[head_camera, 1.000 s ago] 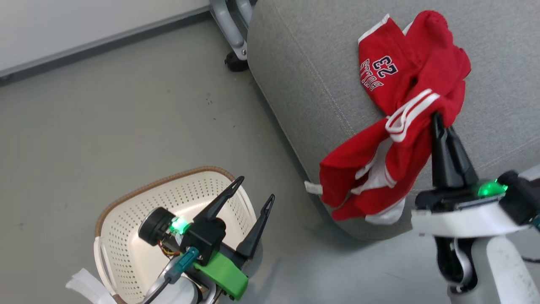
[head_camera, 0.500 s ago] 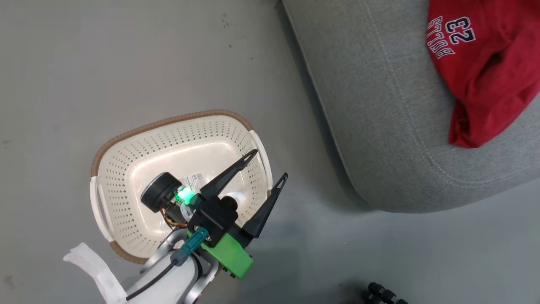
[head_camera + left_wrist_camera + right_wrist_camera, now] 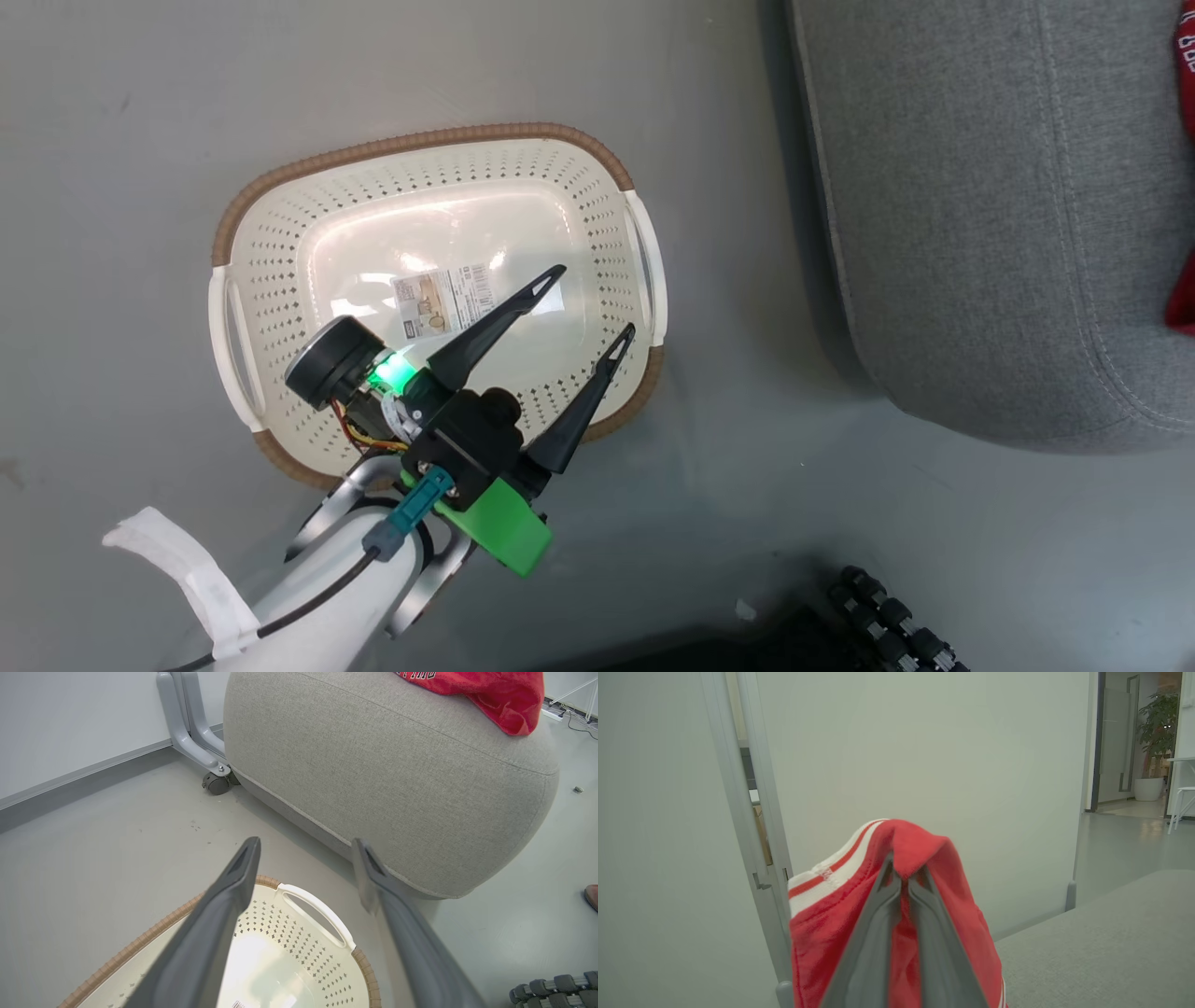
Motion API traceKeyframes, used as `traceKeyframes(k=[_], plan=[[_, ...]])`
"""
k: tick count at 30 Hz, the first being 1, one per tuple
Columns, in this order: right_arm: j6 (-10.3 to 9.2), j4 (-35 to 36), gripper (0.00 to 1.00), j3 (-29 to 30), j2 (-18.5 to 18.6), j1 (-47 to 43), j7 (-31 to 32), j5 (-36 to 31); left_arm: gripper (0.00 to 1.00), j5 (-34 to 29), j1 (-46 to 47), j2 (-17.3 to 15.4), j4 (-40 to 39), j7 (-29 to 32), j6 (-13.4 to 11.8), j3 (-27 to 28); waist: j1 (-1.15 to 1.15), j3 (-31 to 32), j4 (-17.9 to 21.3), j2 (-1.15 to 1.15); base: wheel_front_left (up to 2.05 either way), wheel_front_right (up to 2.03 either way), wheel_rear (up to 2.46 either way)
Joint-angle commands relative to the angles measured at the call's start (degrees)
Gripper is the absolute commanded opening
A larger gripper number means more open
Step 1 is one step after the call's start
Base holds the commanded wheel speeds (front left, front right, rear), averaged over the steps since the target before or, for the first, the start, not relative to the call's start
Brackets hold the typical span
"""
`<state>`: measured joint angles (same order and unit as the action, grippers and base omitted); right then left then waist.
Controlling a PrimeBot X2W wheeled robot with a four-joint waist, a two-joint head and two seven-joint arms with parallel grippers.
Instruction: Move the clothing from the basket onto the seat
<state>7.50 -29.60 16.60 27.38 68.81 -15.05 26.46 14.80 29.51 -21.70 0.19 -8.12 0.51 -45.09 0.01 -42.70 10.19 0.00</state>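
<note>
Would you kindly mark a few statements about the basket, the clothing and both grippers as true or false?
1. Clothing lies on the seat. True.
2. The basket holds clothing. False: a label lies on its bottom, and no clothing.
3. The left gripper is open above the basket. True.
4. The right gripper is open and empty. False: it is shut on clothing.
</note>
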Motion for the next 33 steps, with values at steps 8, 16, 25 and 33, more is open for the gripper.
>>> traceKeyframes(k=[8,16,25,33], plan=[[-0.02,3.16,0.0,5.76,-5.81,-14.84,-0.19,0.78,1.0,0.35,-0.13,-0.69,0.74,0.18,-0.37,-0.61,-0.01,0.09,0.38,0.0,0.0,0.0,0.0],[-0.02,11.03,0.0,7.88,-11.78,-29.08,-0.19,1.54,1.0,1.52,-2.03,0.27,1.86,-0.81,-0.81,-1.29,-0.01,5.31,1.08,0.0,0.0,0.0,0.0],[-0.01,17.81,1.0,9.86,-16.12,-42.5,-0.19,-2.8,1.0,3.77,-5.07,3.26,5.29,-4.54,-2.79,-0.87,-0.01,14.18,-0.18,0.0,0.0,0.0,0.0],[-0.01,21.24,1.0,2.95,-20.8,-53.98,-0.19,-5.35,1.0,6.35,-10.17,6.59,7.59,-6.82,-5.77,1.9,-0.01,24.07,-1.94,0.0,0.0,0.0,0.0]])
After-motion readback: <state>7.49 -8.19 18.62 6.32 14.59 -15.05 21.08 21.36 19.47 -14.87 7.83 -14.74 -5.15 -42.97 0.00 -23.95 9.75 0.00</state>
